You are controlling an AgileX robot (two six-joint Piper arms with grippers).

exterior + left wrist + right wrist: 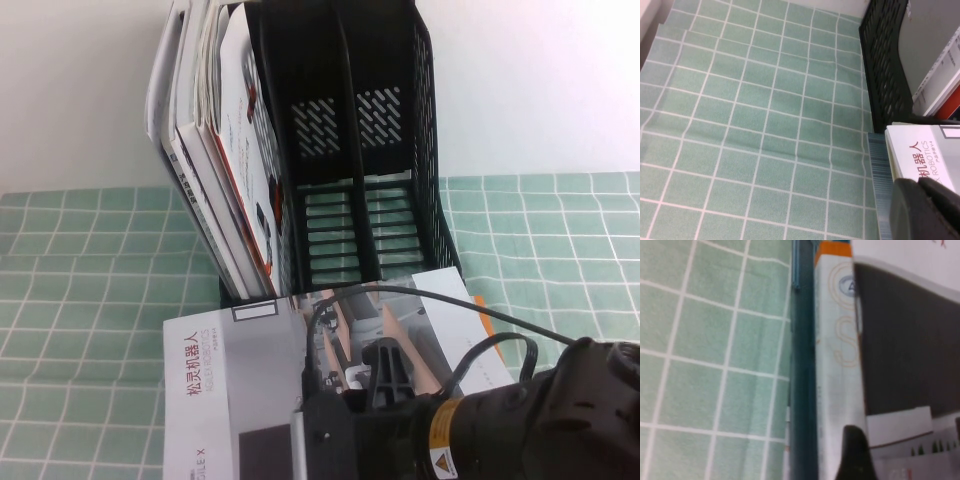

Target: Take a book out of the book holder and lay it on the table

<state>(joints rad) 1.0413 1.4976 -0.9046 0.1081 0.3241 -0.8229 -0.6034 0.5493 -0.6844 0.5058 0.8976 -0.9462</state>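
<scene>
Cannot make out much of the book [240, 390] in the high view: near half covered by the right arm [520, 420], lower edge cut off. Lies flat on the table [80, 270] just in front of the book holder [350, 150], out of the rack. Glossy grey-white cover, red vertical Chinese title, peach-toned photo partly behind a looping black cable [450, 300]. Rests on an orange-bordered white book [481, 300], of which only an orange corner peeks out.

Right gripper [905, 445] hidden in the high view beneath the arm's own bulk. In the right wrist view, just one dark rounded fingertip [854, 452] above the cover, nothing pressed against it, a dark sliver at the frame's far edge: spread apart, grasping nothing.

Left gripper [927, 210] only a blurred black lump cut by the frame corner, near the book's corner; clenched.

Tall black plastic rack, slotted walls, top cropped; leftmost compartment crammed with leaning thin magazines [220, 150], titles unreadable; other two compartments bare.

Mint-green cloth, white grid, slightly rippled
</scene>
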